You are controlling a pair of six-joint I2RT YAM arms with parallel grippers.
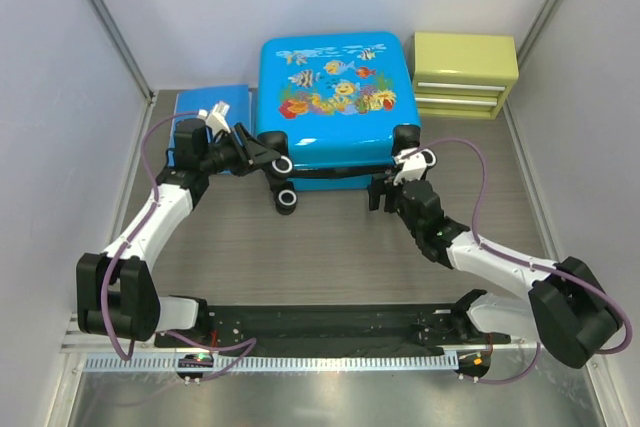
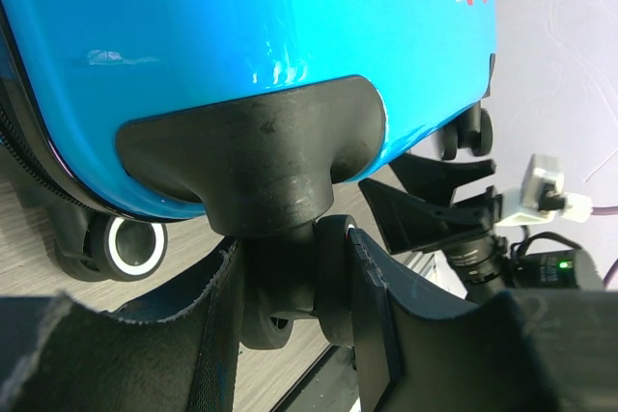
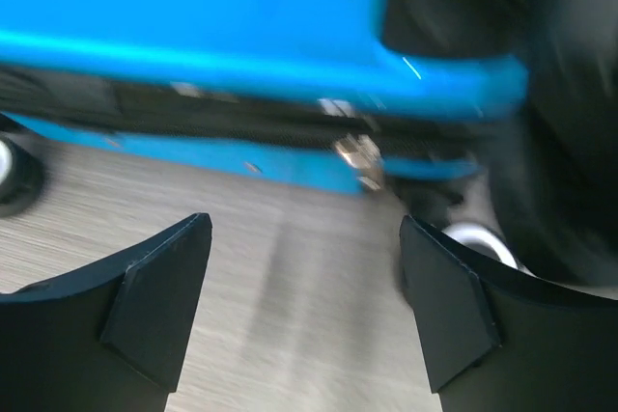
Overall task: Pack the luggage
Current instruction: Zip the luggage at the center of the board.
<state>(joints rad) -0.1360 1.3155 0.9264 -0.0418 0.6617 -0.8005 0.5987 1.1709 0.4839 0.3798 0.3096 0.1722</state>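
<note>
I see the luggage [image 1: 335, 97] lying flat on the table [image 1: 340, 257], toward 12 o'clock from its centre. It is closed, with the bright-blue hard shell up and the cartoon fish print facing the overhead camera. Its wheeled end points to 6 o'clock. Small black wheels [image 1: 287, 199] with pale rings sit at the 7 o'clock corner, under a black caster housing [image 2: 261, 171]. In my blurred right wrist view a dark zip seam [image 3: 241, 113] runs between the blue halves, with a metal puller [image 3: 357, 153] on it.
</note>
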